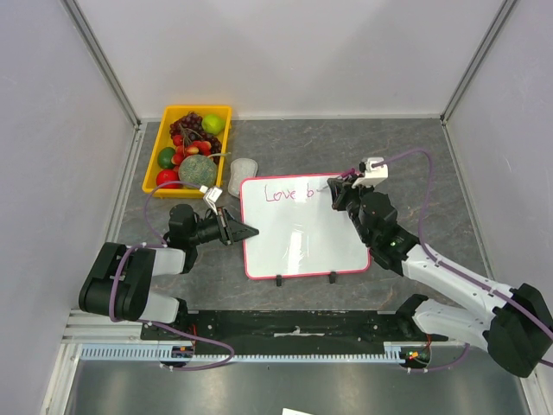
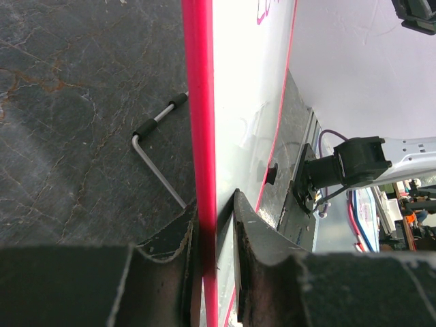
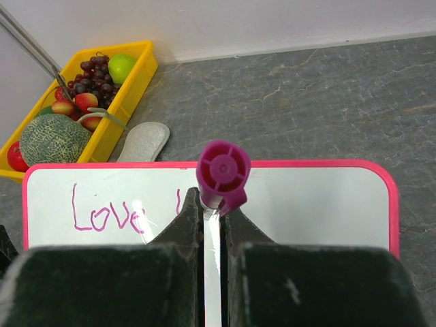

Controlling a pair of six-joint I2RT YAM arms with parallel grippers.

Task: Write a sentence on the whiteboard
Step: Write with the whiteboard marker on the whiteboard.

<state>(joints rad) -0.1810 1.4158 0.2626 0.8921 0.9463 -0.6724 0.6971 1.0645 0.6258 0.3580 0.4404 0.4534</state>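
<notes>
- The whiteboard [image 1: 302, 238] stands tilted mid-counter, with its feet toward the near edge.
- The left gripper [image 1: 249, 232] clamps its left frame.
- The right gripper [image 3: 212, 210] is closed on a magenta marker [image 3: 223, 174], which stands beside the sentence [image 1: 289, 193], starting "Love".

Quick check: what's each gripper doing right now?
Left gripper: closed on the whiteboard edge.
Right gripper: closed on the marker.

sentence [image 3: 105, 214]: past "Love" a "b" is visible | marker tip visible (sticking out of right pincer [image 3: 212, 208])
</notes>
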